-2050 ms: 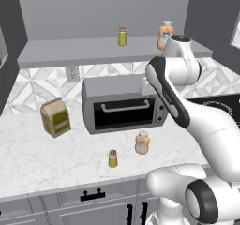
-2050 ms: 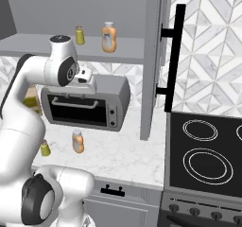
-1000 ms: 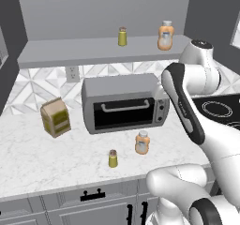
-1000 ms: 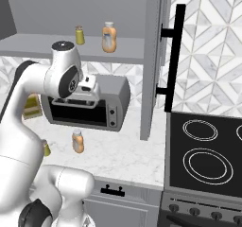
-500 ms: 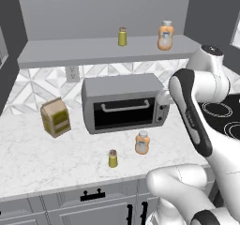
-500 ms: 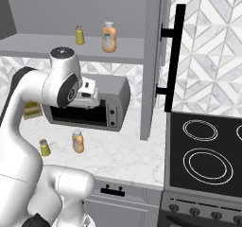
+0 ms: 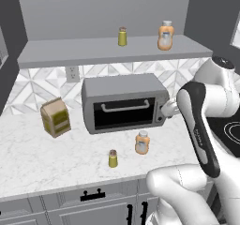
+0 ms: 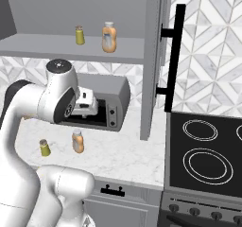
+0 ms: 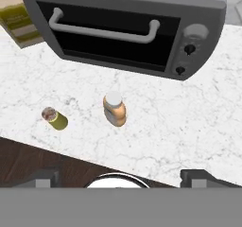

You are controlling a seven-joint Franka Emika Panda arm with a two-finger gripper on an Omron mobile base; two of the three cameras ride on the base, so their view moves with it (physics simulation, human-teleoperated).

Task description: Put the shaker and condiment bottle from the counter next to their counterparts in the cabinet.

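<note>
At the far left of the marble counter (image 7: 28,153) a tan and olive carton (image 7: 56,116) is standing upright, well clear of the other things; to its right the grey toaster oven (image 7: 124,103) is sitting against the tiled backsplash (image 7: 42,78), its door shut and its pale handle bar showing across the dark glass; in front of the oven, nearer the counter's front edge, the shaker (image 7: 112,158) is standing upright on the bare marble, and just to its right, a little further back, the condiment bottle (image 7: 142,142) is standing upright too, the two near one another but apart; above all this, in the cabinet (image 7: 70,55), the second shaker (image 7: 122,36) is sitting toward the middle of the shelf and the second orange bottle (image 7: 164,35) is standing to its right, apart from it; further right the gripper (image 8: 87,105) is hanging in the air at the oven's right end, above the counter, its jaws standing wide apart and holding nothing; from the hand view it is looking down on the bottle and shaker; at the far right a black cooktop (image 8: 208,150) is lying beside the cabinet's tall side wall
</note>
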